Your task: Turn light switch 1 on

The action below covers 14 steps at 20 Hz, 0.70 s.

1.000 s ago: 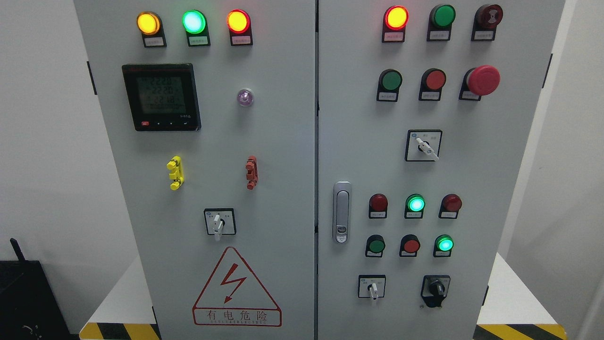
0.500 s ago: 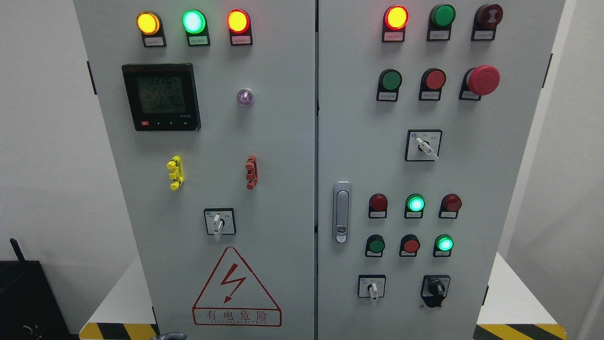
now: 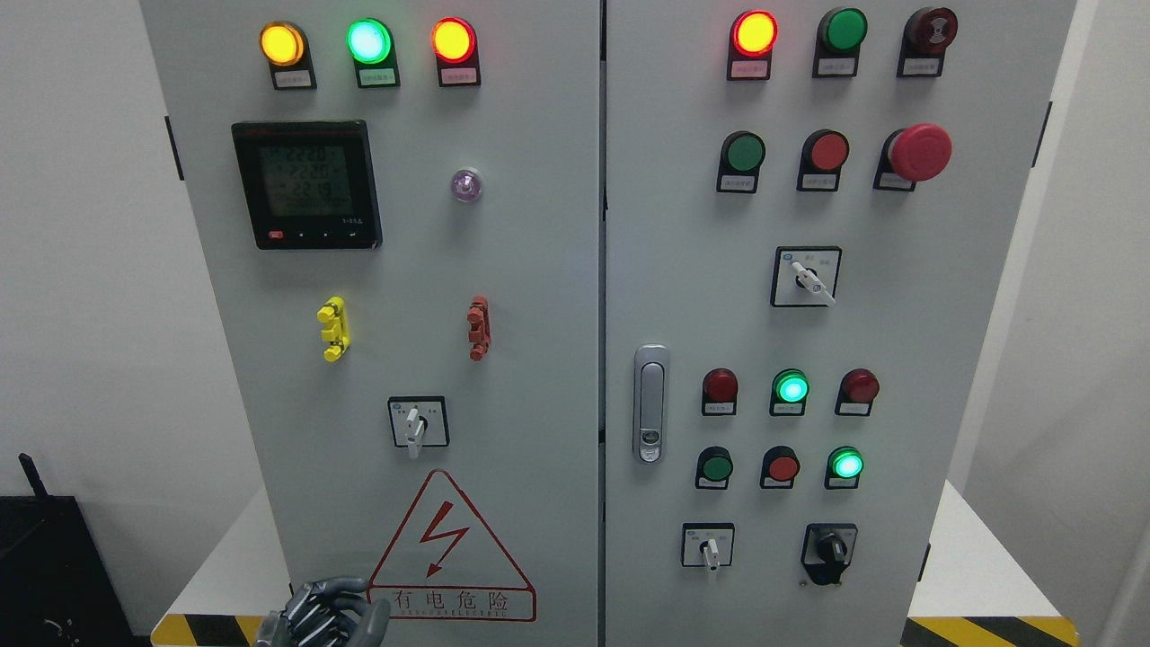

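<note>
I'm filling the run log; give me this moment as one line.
left hand: at bottom edge, left of warning sign, touching no control | right hand: not in view | switches untouched

Industrial electrical room or test lab: grey two-door control cabinet (image 3: pixel 539 270) with indicator lamps (image 3: pixel 369 40), digital meter (image 3: pixel 307 184), emergency stop button (image 3: pixel 920 151), high-voltage warning sign (image 3: pixel 449 553), hazard-striped floor edge (image 3: pixel 988 629)

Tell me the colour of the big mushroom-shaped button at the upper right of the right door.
The mushroom button is red, seen in the head view.
</note>
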Tool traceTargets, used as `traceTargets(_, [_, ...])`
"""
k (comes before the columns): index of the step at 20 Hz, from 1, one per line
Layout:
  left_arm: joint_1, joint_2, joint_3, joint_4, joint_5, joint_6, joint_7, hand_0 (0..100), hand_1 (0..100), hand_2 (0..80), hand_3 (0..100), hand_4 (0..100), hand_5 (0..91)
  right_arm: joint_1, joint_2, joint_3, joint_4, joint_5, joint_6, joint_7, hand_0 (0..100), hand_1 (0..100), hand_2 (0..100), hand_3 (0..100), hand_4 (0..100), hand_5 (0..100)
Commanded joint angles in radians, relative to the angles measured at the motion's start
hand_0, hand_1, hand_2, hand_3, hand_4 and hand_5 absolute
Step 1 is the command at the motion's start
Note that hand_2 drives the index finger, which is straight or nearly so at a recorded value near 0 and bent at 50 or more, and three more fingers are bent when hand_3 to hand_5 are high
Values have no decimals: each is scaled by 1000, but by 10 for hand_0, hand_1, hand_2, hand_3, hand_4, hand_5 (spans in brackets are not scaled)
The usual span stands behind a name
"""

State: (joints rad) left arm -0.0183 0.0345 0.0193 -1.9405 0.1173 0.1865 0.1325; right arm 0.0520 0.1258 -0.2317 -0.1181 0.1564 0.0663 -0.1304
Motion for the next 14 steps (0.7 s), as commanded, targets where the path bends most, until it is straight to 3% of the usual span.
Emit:
traceTargets(1, [-69, -37, -32, -32, -5, 56, 19, 0, 642, 471, 698, 817, 748, 0, 0, 0, 0, 0, 0, 0, 305, 0, 0, 0, 0, 0])
traceTargets(8, [-109, -62, -32, -35, -37, 102, 22, 7, 646, 489, 747, 872, 816, 0, 0, 0, 0, 0, 0, 0, 305, 0, 0, 0, 0, 0])
traceTargets(14, [-144, -76, -32, -40, -68, 155, 22, 36, 649, 493, 749, 876, 821, -1, 0, 0, 0, 0, 0, 0, 305, 0, 0, 0, 0, 0])
